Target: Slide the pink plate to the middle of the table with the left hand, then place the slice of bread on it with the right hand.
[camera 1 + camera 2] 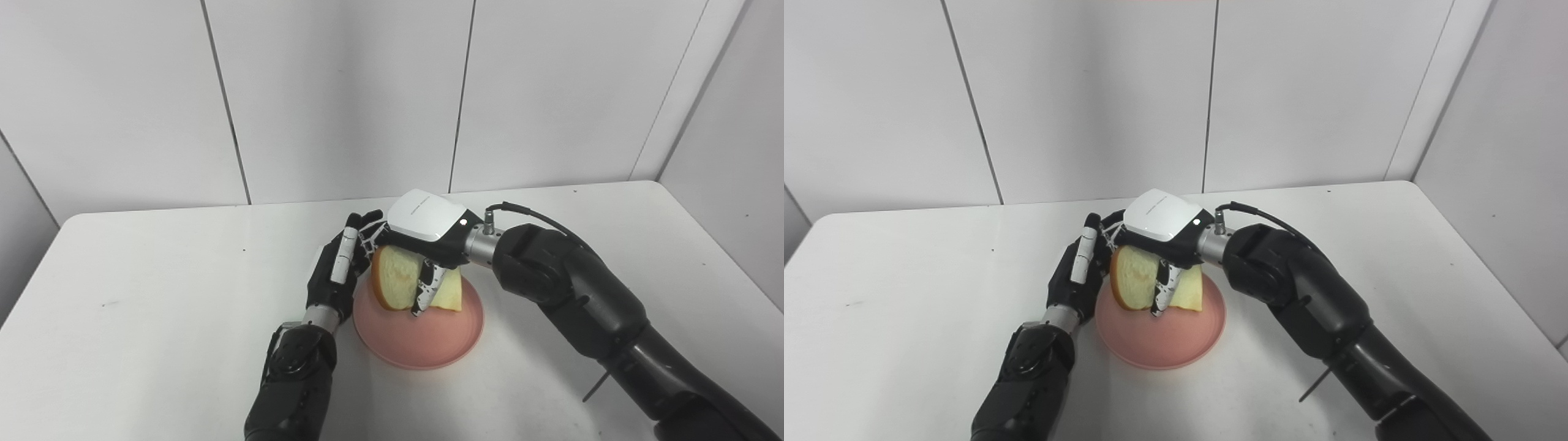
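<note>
The right hand (422,236) pinched the slice of bread (398,278) over the pink plate (429,343); the left hand (337,269), apparently loosely spread, stood beside its rim.

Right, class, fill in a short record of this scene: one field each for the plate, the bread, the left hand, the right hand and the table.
plate: pink plate, near the table's middle
bread: slice of bread, held tilted over the plate
left hand: left hand at the plate's left rim; grip unclear
right hand: right hand shut on the bread
table: white table
</note>
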`<state>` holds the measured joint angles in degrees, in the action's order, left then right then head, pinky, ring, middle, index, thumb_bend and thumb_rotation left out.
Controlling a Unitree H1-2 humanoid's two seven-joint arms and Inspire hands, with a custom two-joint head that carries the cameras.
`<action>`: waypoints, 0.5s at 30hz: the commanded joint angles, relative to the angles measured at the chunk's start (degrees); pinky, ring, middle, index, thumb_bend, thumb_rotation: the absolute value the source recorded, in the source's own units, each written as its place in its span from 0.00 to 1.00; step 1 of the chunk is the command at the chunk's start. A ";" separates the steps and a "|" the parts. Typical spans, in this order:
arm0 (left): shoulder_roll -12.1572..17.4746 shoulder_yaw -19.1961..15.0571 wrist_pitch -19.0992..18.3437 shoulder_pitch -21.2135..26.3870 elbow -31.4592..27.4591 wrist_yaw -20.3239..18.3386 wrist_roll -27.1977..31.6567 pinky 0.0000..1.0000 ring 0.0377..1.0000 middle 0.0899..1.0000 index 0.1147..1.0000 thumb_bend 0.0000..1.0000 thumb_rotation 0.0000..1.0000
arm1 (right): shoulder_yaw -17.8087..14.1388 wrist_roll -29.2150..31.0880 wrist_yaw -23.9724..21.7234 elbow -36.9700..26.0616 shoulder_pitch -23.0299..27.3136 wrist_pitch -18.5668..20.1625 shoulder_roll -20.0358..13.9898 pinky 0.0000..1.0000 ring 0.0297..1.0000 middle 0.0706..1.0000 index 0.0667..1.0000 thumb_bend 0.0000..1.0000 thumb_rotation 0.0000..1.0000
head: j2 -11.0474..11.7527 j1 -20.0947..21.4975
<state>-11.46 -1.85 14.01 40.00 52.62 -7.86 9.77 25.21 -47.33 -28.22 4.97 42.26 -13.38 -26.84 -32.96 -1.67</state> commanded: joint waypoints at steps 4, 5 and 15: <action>-0.23 -0.23 -2.88 -2.33 2.16 0.88 -0.21 0.68 0.70 0.69 0.64 0.86 0.82 | -0.98 0.41 -1.06 -3.04 2.51 -0.50 -1.18 0.21 0.26 0.32 0.44 0.52 0.16 | -0.25 0.15; -0.32 -0.26 -2.86 -2.36 2.16 0.89 -0.16 0.68 0.70 0.69 0.63 0.86 0.81 | -0.99 0.30 -0.90 -2.87 2.43 -0.89 -1.35 0.21 0.26 0.32 0.44 0.52 0.16 | -0.25 0.15; 0.18 0.10 -3.72 -2.00 2.03 1.21 -0.76 0.68 0.70 0.70 0.67 0.88 0.83 | 0.24 -2.82 1.43 -1.86 1.55 -3.91 -2.20 0.21 0.26 0.31 0.44 0.52 0.16 | -0.59 0.65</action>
<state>-11.40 -1.72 14.16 40.03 52.68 -7.86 9.70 26.10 -50.16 -28.75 3.79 41.75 -15.71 -28.34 -33.49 -0.97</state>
